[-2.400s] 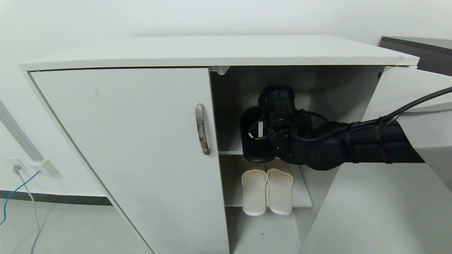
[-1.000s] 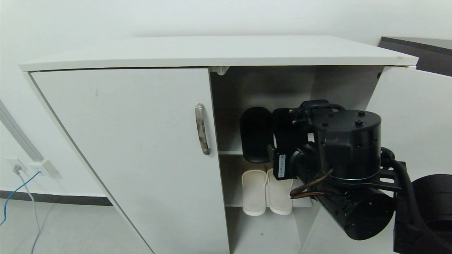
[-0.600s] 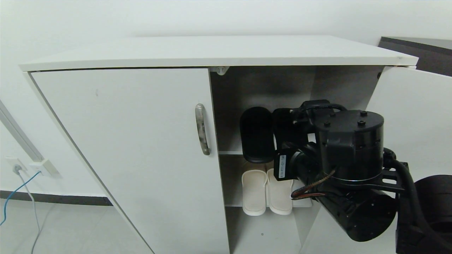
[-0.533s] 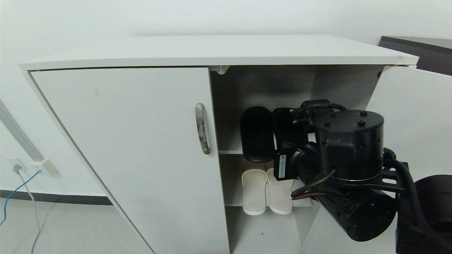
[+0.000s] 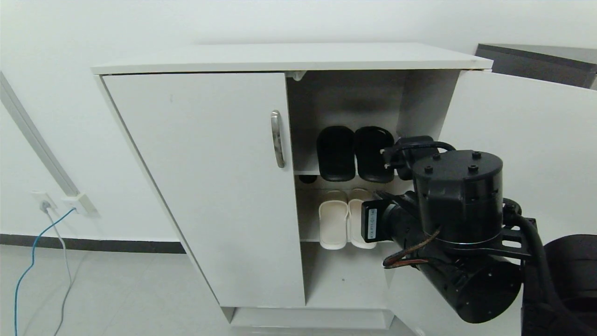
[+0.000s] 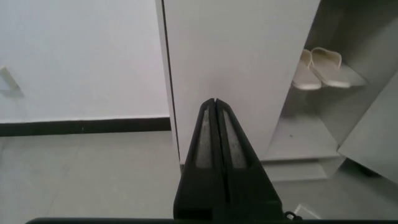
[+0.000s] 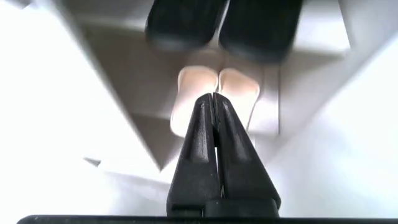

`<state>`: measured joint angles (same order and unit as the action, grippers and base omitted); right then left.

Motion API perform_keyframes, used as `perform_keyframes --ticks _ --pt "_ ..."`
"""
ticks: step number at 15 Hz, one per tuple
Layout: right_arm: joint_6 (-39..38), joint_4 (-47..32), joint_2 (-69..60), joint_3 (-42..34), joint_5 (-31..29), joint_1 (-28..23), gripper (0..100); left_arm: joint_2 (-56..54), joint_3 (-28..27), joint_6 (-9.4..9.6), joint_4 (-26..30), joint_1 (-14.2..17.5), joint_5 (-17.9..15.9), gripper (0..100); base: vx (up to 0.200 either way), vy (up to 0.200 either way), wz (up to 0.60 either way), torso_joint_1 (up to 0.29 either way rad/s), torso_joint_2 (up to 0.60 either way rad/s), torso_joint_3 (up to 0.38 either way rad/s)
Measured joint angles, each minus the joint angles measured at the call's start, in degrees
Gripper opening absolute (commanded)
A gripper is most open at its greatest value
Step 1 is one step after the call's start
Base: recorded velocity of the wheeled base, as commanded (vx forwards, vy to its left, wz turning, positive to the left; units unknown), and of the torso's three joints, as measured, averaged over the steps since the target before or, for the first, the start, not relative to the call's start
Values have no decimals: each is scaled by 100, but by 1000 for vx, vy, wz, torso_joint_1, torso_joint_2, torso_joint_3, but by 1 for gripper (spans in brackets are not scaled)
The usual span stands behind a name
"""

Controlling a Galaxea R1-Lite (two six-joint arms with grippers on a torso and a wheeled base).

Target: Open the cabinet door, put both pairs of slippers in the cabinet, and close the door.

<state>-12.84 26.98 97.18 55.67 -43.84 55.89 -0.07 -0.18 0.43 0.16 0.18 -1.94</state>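
Far left, a wall socket [image 5: 43,199] low on the wall. Then the cabinet [image 5: 289,56]: left door [image 5: 200,186] is closed, metal handle [image 5: 277,138] at its inner edge. The right half stands open. Black slippers [image 5: 336,153] sit side by side on the upper shelf, white slippers [image 5: 333,224] side by side on the shelf below. The right door [image 5: 527,140] is swung wide. My left gripper [image 6: 214,104] has its fingers pressed together, holding nothing, aimed at the closed door's lower part. My right gripper [image 7: 214,98] is also pressed together and empty, outside the cabinet, in front of the white pair.
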Motion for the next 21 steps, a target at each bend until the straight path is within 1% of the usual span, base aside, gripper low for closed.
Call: perform_keyframes --ticks 3,6,21 --pt "15 4 -7 -151 276 -79 0 0 0 -2 2 -5 0 0 -200 0 0 4 2 2" --pt "30 4 -2 -234 347 -226 0 0 0 -5 5 -2 0 0 -200 0 0 -2 4 2" --pt "61 9 133 -269 341 -280 0 0 0 -10 2 -5 0 0 0 0 0 0 0 0"
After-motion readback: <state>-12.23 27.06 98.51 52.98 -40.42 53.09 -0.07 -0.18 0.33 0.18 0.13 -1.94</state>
